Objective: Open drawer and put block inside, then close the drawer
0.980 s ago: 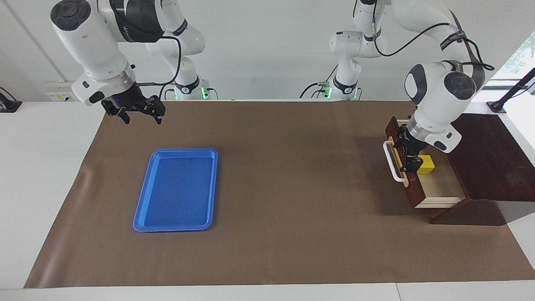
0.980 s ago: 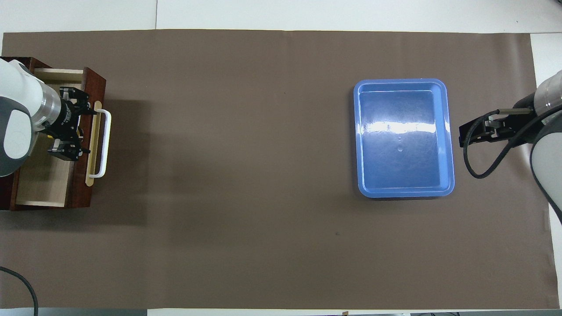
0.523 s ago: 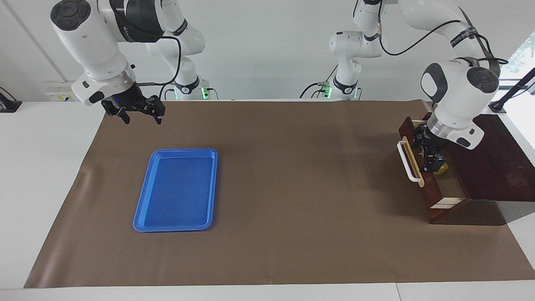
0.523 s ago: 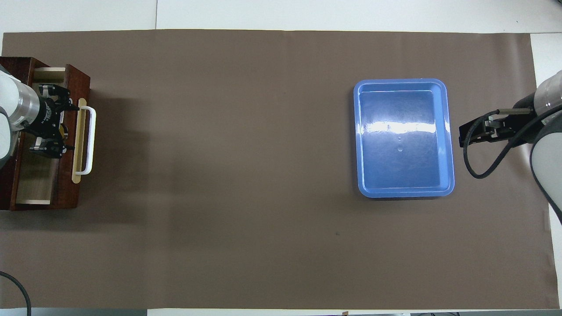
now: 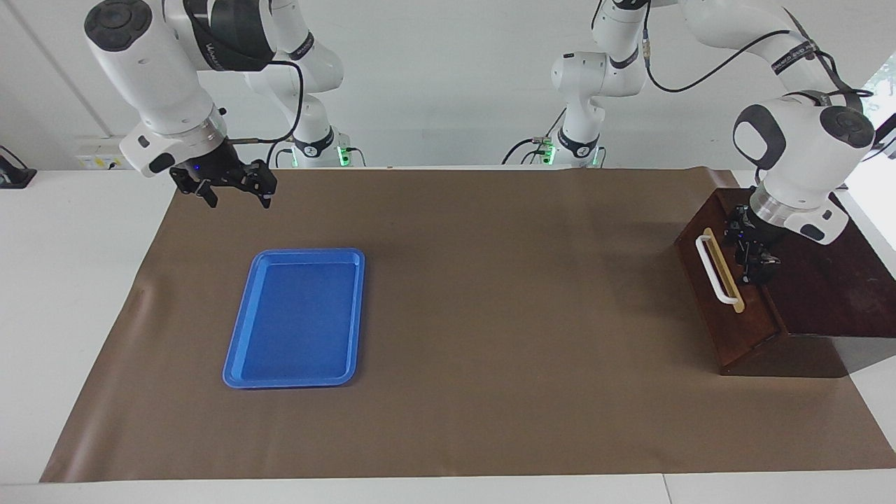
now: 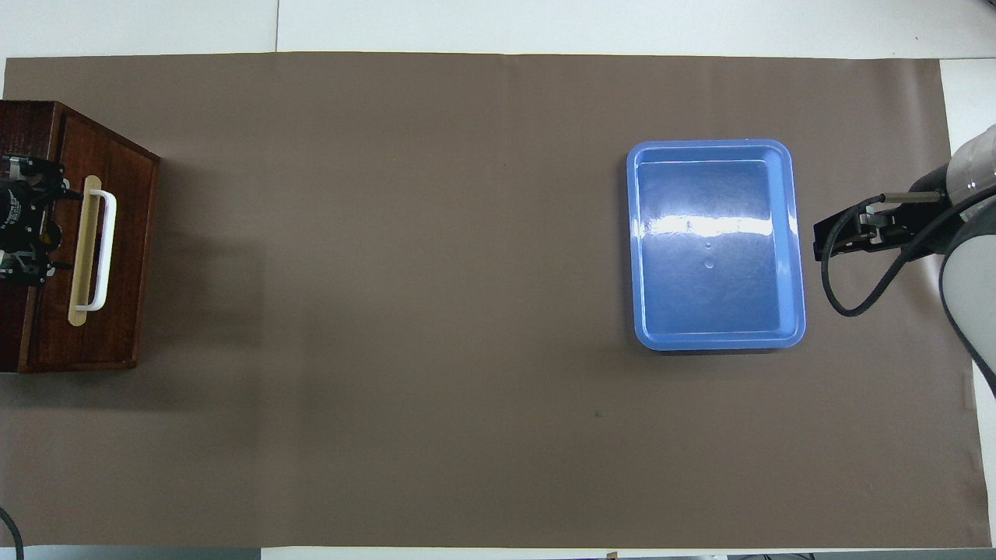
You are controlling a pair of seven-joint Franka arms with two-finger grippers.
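**Drawer shut, both end effectors released**

We see the drawer [image 5: 714,294] pushed flush into its dark wooden cabinet [image 5: 826,287] at the left arm's end of the worktop [image 5: 490,315]. Its white bar handle [image 5: 717,269] faces the middle of the brown mat. We cannot see the block in either view.

Our left end effector [image 5: 752,253] sits over the cabinet's top edge, just beside the handle, with its fingers spread and nothing between them. We cannot tell whether it touches the wood.

Our right end effector [image 5: 234,185] waits in the air over the mat's edge at the right arm's end, fingers apart and holding nothing. The blue tray [image 5: 245,350] lies flat on the mat near it, well apart from the drawer.
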